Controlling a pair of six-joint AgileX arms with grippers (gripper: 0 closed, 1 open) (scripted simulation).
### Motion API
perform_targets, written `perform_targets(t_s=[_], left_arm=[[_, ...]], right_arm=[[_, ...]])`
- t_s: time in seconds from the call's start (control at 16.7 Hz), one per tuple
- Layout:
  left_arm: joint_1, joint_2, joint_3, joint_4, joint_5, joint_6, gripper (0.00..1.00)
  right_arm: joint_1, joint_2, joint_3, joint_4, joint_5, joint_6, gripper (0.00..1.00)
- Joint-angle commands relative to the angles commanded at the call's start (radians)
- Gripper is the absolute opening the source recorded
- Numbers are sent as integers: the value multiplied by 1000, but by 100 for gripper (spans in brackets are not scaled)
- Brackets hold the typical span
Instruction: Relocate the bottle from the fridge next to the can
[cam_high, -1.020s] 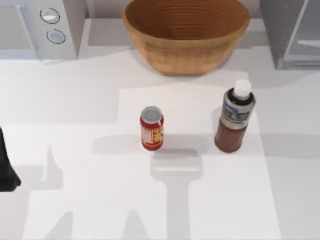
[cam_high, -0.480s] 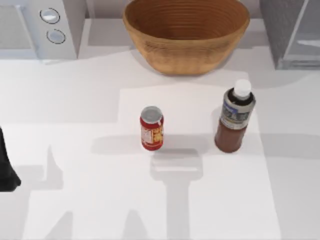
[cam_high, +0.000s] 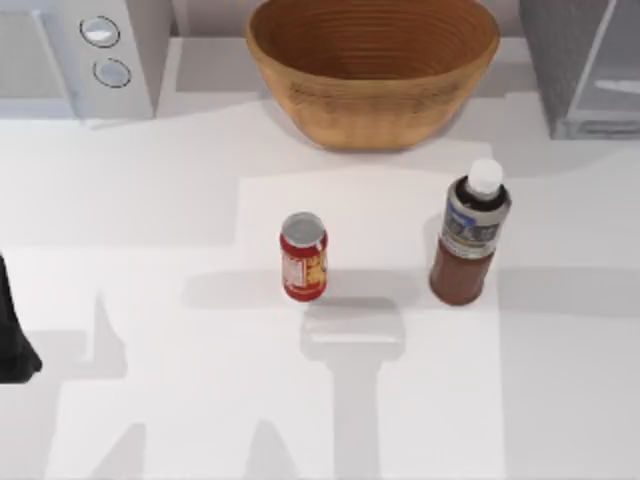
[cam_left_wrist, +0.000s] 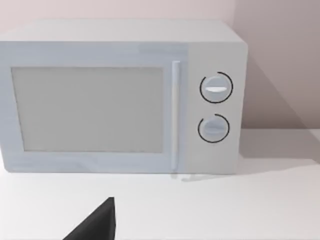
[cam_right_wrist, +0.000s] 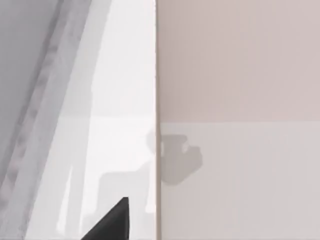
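Note:
The bottle (cam_high: 468, 240), dark reddish-brown with a white cap and grey label, stands upright on the table right of centre. The can (cam_high: 303, 257), short and red with a silver top, stands upright to its left with a clear gap between them. The fridge (cam_high: 584, 62) sits at the back right corner, and its pale panel (cam_right_wrist: 75, 125) is close in the right wrist view. My left gripper (cam_high: 12, 335) is parked at the table's far left edge. A dark tip of my right gripper (cam_right_wrist: 111, 221) faces the fridge. Neither gripper touches the bottle or the can.
A wide woven basket (cam_high: 372, 62) stands at the back centre behind the can and bottle. A white microwave (cam_high: 70, 55) with two round knobs fills the back left corner, and the microwave (cam_left_wrist: 120, 97) faces the left wrist. Arm shadows lie across the table's front.
The shadow over the table's right side has spread leftward toward the bottle. Bottle, can and left arm have not moved.

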Motion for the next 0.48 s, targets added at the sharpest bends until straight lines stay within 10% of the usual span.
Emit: perform_targets(t_s=[0.48], left_arm=[[0,0,0,0,0,0,100]], right_arm=[[183,-3,-10,236,38,251,100]])
